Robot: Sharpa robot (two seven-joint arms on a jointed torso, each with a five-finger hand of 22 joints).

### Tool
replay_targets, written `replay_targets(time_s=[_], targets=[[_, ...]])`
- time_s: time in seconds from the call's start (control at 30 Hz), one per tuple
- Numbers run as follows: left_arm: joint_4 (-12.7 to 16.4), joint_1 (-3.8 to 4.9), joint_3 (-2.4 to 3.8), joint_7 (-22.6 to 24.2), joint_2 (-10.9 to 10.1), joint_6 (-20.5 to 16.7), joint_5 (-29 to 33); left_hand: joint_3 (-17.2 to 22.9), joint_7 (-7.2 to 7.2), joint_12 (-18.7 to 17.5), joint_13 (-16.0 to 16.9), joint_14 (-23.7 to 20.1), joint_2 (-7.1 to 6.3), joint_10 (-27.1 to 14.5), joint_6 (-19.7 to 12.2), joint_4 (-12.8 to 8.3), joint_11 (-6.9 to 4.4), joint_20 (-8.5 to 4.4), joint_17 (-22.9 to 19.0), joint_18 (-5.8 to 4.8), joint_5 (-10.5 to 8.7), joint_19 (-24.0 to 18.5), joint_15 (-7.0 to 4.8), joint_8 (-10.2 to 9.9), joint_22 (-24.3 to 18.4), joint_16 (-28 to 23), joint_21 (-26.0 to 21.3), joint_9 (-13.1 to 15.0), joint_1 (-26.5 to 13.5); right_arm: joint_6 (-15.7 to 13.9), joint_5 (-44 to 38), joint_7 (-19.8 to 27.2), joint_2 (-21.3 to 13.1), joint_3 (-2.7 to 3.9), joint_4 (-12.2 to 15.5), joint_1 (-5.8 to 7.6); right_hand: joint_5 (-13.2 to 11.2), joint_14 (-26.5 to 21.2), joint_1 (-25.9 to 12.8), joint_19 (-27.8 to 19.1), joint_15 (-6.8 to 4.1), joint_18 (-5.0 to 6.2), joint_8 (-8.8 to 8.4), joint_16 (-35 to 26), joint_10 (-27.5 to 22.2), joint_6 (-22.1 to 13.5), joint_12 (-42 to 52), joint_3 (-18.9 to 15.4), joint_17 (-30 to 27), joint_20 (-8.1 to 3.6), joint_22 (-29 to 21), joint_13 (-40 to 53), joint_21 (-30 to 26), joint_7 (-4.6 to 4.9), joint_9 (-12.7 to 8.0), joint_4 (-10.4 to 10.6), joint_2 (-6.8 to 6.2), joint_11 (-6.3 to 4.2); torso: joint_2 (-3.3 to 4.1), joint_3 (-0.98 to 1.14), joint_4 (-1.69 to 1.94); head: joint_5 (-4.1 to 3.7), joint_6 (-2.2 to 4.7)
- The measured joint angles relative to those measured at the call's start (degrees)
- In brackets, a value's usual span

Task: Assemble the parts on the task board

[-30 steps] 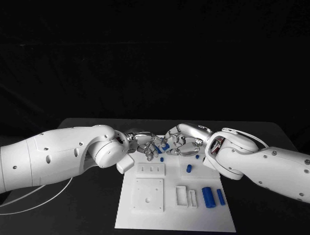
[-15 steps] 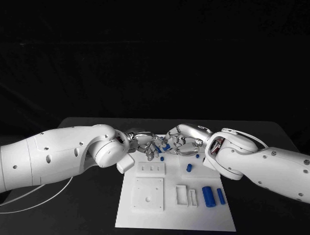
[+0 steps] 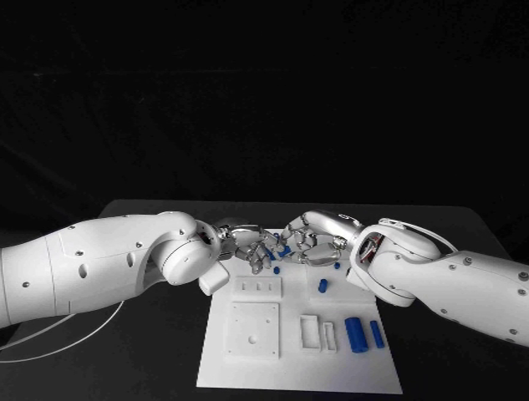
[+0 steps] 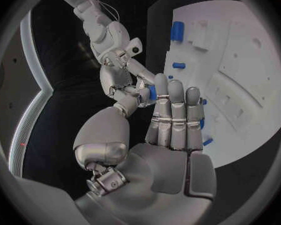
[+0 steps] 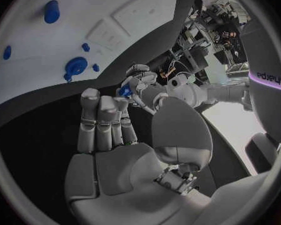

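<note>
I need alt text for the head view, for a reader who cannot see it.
Two white arms meet above the far end of the task board, the left hand and right hand close together with a small blue part between their fingers. More blue parts lie on the board.

White task board (image 3: 298, 368); scattered small blue parts (image 3: 356, 335)

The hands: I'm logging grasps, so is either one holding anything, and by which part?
A small blue part sits between the fingertips of the left hand and right hand. Which hand grips it, and where, cannot be told.
</note>
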Motion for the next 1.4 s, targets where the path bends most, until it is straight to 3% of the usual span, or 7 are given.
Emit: replay_targets(time_s=[0.27, 0.37, 0.43, 0.5, 0.63, 1.13, 1.4], targets=[[0.1, -0.01, -0.03, -0.1, 0.0, 0.0, 0.0, 0.0, -0.01, -0.6, -0.2, -0.1, -0.07, 0.0, 0.0, 0.0, 0.02, 0.01, -0.2, 0.0, -0.2, -0.4, -0.02, 0.0, -0.2, -0.4, 0.0, 0.0, 0.1, 0.0, -1.0, -0.4, 0.1, 0.03, 0.2, -0.03, 0.0, 0.1, 0.4, 0.0, -0.47, 0.01, 0.34, 0.1, 0.5, 0.0, 0.3, 1.1, 0.1, 0.0, 0.0, -0.1, 0.2, 0.0, 0.0, -0.4, 0.38, -0.53, -0.01, -0.01, 0.0, -0.06, -0.01], [0.2, -0.02, -0.05, -0.3, -0.1, -0.1, 0.0, -0.8, -0.15, -1.5, -0.5, -1.0, -0.93, -0.4, -0.1, 1.6, 0.45, 0.21, -0.6, 0.0, -5.59, -1.0, 0.24, -0.7, -0.4, -1.4, -0.6, 0.0, 0.0, -0.1, -1.4, -0.8, 0.2, 0.03, 0.2, -0.11, 0.0, 0.1, 0.4, 0.1, -0.5, 0.01, 0.34, 0.2, 0.7, 0.0, 0.3, 1.5, 0.1, -0.06, 0.0, -0.1, 0.2, 0.0, 0.0, -0.4, 0.38, -0.72, -0.01, -0.01, 0.03, -0.12, 0.0], [0.2, -0.04, -0.07, -0.5, -0.1, -0.2, 0.0, -0.8, -0.45, -1.7, -0.6, -1.1, -2.9, -0.7, -0.6, 3.3, 0.73, 0.21, -0.8, 0.01, -8.6, -1.0, 0.15, -1.3, -0.6, -1.7, -0.6, 0.0, -0.6, -0.2, -1.5, -1.2, 0.2, 0.03, 0.3, -0.12, 0.0, 0.3, 0.4, 0.4, -0.72, 0.01, 0.34, 0.2, 0.8, 0.1, 0.3, 1.7, 0.1, -0.21, 0.0, -0.2, 0.2, -0.06, 0.0, -0.6, 0.38, -0.84, -0.01, -0.02, 0.03, -0.14, 0.0], [0.2, -0.04, -0.07, -0.6, -0.1, -0.4, 0.0, -1.1, -0.05, -2.1, -0.6, -1.5, -5.04, -0.9, -1.4, 5.0, 0.94, 0.43, -1.0, 0.01, -14.39, -1.2, 0.35, -1.8, -0.7, -2.1, -0.9, -0.2, -1.5, -0.3, -1.7, -1.5, 0.3, 0.04, 0.4, -0.14, 0.5, 0.4, 0.4, 0.4, -0.81, 0.01, 0.34, 0.2, 1.0, 0.1, 0.3, 2.0, 0.1, -0.21, 0.0, -0.2, 0.5, -0.13, 0.0, -0.6, 0.37, -1.02, -0.01, -0.02, 0.03, -0.15, 0.0], [0.3, -0.04, -0.07, -0.9, -0.1, -0.8, 0.0, -1.2, 0.23, -2.2, -0.6, -1.5, -6.79, -0.9, -1.7, 6.5, 0.94, 0.3, -1.0, 0.0, -18.23, -1.5, 0.34, -2.0, -0.7, -2.2, -1.1, -0.5, -1.8, -0.6, -2.0, -2.3, 0.3, 0.05, 0.7, -0.2, 2.1, 0.8, 0.4, 0.7, -1.12, 0.02, 0.34, 0.2, 1.6, 0.3, 0.3, 2.3, 0.1, -0.29, 0.0, -0.3, 0.5, -0.31, 0.0, -0.9, 0.38, -1.1, -0.01, -0.02, 0.02, -0.19, 0.0], [0.4, -0.08, -0.01, -1.5, 0.2, -2.6, 0.0, -1.0, 0.25, -2.4, -0.6, -1.5, -6.54, -0.9, -1.7, 6.7, 0.92, 0.51, -1.0, 0.01, -18.92, -1.7, 0.35, -2.0, -0.8, -2.4, -1.1, -0.5, -1.4, -1.4, -1.1, -6.1, 0.6, 0.02, 1.2, -0.39, 6.5, 1.3, -1.0, 1.3, -1.23, 0.05, 0.34, 0.2, 2.2, 0.6, 0.3, 3.2, 0.0, -0.32, 0.0, -0.4, 0.7, -0.62, 0.0, -1.7, 0.61, -1.32, -0.01, -0.02, 0.0, -0.35, -0.08], [0.5, -0.17, -0.01, -1.6, 0.3, -3.2, 0.0, -1.4, 0.25, -2.7, -0.6, -1.7, -7.25, -1.3, -1.7, 6.0, 0.93, 0.5, -1.0, 0.0, -19.41, -2.2, 0.55, -2.0, -0.8, -2.4, -1.1, -0.5, 0.0, -1.4, 1.8, -9.5, 1.2, 0.01, 1.1, -0.44, 8.7, 1.6, -2.0, 1.4, -1.51, 0.11, 0.34, 0.2, 2.6, 0.7, 0.3, 3.3, 0.0, -0.42, 0.0, -0.5, 0.7, -0.72, 0.0, -2.2, 0.6, -1.32, -0.01, -0.03, 0.0, -0.58, -0.09]])
